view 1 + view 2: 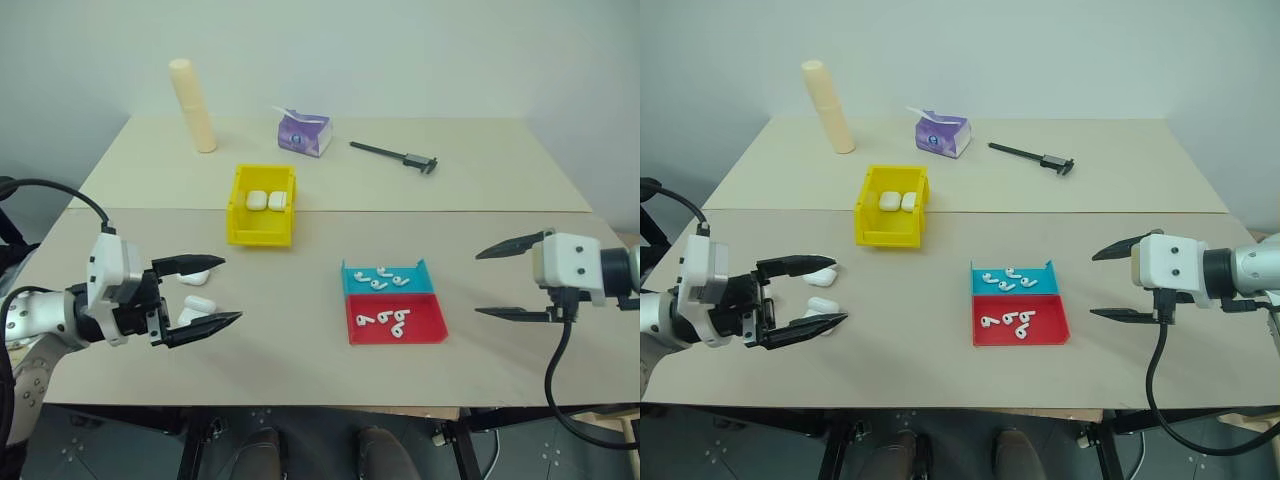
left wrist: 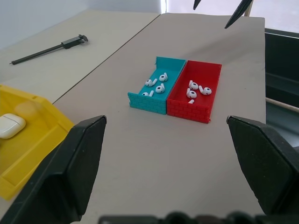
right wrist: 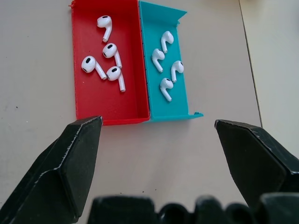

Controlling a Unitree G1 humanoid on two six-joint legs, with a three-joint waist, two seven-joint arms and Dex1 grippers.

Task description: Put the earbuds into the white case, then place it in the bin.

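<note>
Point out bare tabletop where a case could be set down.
Bare: between the yellow bin and the teal tray, and the near strip below the red tray. Crowded: around the left gripper, where two white cases lie.

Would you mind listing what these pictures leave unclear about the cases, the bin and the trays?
- White cases on the table: in the head views the left gripper overlaps them; too small to tell lids open or shut.
- Bin: cut off by the left wrist view's edge; one case partly shows.
- Teal tray: in the left wrist view its near wall hides part of an earbud.
</note>
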